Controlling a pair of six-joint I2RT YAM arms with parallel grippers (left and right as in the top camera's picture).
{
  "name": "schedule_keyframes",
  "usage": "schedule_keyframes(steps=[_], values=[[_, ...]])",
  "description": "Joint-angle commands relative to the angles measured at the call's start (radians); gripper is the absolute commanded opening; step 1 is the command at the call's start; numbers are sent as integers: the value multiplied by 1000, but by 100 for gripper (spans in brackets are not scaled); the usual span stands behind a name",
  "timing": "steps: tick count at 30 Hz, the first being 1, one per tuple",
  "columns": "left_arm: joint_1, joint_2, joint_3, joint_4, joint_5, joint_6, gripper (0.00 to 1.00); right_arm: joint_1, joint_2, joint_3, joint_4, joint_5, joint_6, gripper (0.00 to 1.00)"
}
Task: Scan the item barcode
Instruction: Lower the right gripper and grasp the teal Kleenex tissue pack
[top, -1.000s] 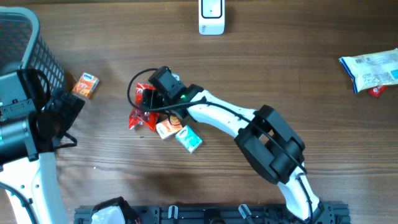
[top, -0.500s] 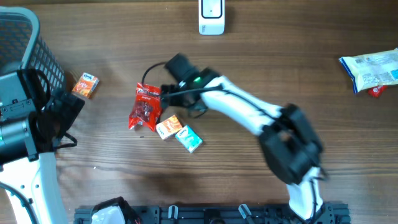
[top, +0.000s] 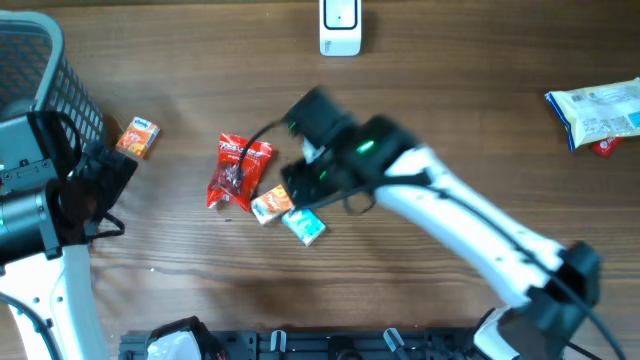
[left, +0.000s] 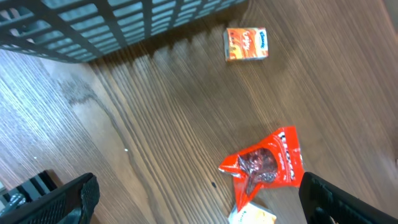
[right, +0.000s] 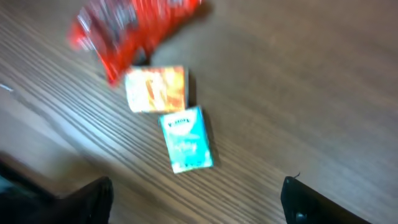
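Right gripper (right: 196, 186): fingers spread wide with nothing between them; poised above the small pile, blurred in the overhead view.
Left gripper (left: 199, 193): fingers wide as well, empty; parked beside the basket (top: 70, 95), well apart from the pile.
Item to scan: not yet picked up; judged to be one of three lying together on the table (top: 480, 60), namely red packet (top: 238, 172), orange box (right: 155, 89) or teal box (right: 186, 140) (teal one nearest the line between the right fingers, hence the likeliest).
Arrangement: orange box just beside the packet's lower edge, possibly touching; teal box just beside the orange one, nearly corner to corner.
Scanner (top: 340, 28): at the far edge of the table, well apart from the pile.
Elsewhere: second orange box (left: 246, 44) near the basket; pale packet (top: 595, 115) far to the right.
Step in hand: judged as lining up for a pick; no scan begun.
Risk, crowding: a finger landing on a neighbour rather than beside the target, pinching two at once or knocking the pile askew.
Risk, flat box: low against the wood, so prone to pads skidding over the top and closing on air.
Risk, barcode: carrying face impossible to tell; no read likely from a grip covering it or from the wrong side presented.
Risk, packet: crinkly by the look of it, easily dragged along by a passing finger.
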Motion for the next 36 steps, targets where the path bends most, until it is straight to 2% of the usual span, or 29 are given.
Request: schedule_keyframes(steps=[1,5,10,13,19,23,28,34,36], values=[[7,-3,0,0,26,-10,100,117,93,-68,3,200,66,84],[7,-3,0,0,26,-10,100,212,199,-70,6,261,65,81],[7,-3,0,0,26,-10,100,259,298,-70,5,347,66,77],[7,-4,0,0,26,-10,100,261,320,-70,7,338,77,76],[7,-4,0,0,25,1,100,261,329,-70,40,293,61,66],[7,-4,0,0,25,1,100,261,339,-70,60,301,44,65],[7,-3,0,0,25,1,100,261,373,-70,77,300,31,56],[7,-3,0,0,25,1,100,261,383,-70,83,301,31,30],[7,-3,0,0,25,1,100,259,383,-70,85,301,32,24]])
